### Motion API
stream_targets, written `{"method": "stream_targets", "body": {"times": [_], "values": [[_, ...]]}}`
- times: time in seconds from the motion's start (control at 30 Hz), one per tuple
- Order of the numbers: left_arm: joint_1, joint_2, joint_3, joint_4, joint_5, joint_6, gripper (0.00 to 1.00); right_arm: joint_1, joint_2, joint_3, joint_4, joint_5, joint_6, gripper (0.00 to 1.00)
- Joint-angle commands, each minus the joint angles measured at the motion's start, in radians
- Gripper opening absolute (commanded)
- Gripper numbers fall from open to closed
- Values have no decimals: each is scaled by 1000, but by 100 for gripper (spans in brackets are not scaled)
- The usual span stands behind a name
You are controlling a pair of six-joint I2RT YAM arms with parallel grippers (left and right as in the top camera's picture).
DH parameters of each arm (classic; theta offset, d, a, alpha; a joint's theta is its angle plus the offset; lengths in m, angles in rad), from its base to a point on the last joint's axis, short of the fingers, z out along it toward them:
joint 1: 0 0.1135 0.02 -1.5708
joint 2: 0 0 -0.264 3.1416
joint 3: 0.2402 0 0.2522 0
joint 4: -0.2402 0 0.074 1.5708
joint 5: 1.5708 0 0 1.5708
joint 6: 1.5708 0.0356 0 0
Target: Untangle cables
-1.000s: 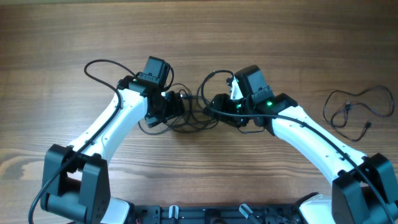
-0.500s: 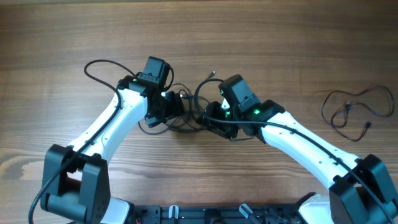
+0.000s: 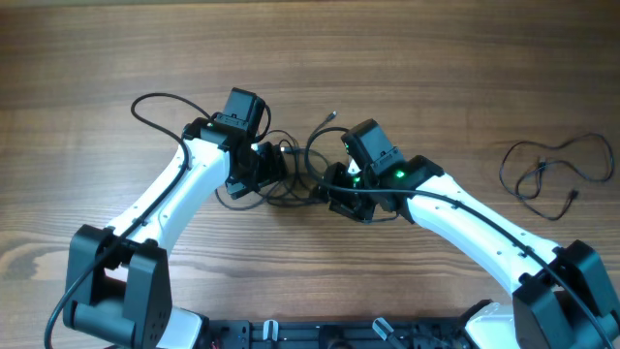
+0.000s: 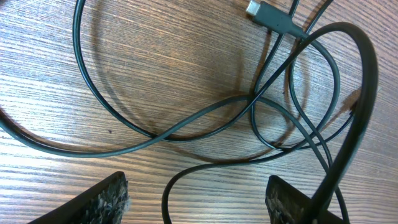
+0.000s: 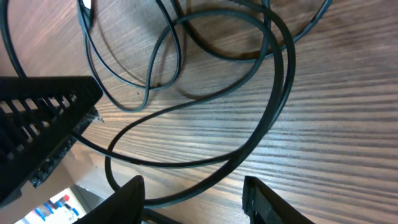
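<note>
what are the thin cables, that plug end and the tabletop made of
Cables: likely rubber or soft plastic sheathing, dark and matte, bending into loose loops. Plug end: dark moulded plastic body with a silvery tip, probably metal. Tabletop: wood or wood-look laminate, brown grain lines, low sheen; cannot tell which.

A wooden table (image 3: 436, 58) fills every view, mid-brown, its grain running left to right in the overhead view with darker streaks. The light is soft and even; shadows on the wood are faint and blurred.
</note>
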Motion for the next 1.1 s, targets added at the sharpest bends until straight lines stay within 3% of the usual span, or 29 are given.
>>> {"method": "stream_targets", "body": {"times": [0.0, 0.47, 0.7, 0.77, 0.83, 1.0, 1.07], "values": [[-2, 4, 3, -2, -6, -2, 73, 5, 13, -5, 18, 85, 2, 56], [-2, 4, 3, -2, -6, -2, 73, 5, 37, -5, 22, 160, 11, 56], [-2, 4, 3, -2, -6, -2, 73, 6, 81, -5, 97, 48, 32, 55], [-2, 4, 3, -3, -6, -2, 73, 6, 81, -5, 105, 50, 32, 40], [-2, 4, 3, -6, -6, -2, 73, 6, 81, -5, 105, 62, 25, 36], [-2, 4, 3, -9, -6, 2, 72, 6, 80, -5, 102, 95, -26, 15], [-2, 4, 3, -9, -10, 2, 63, 6, 80, -5, 104, 104, -37, 13]]}}
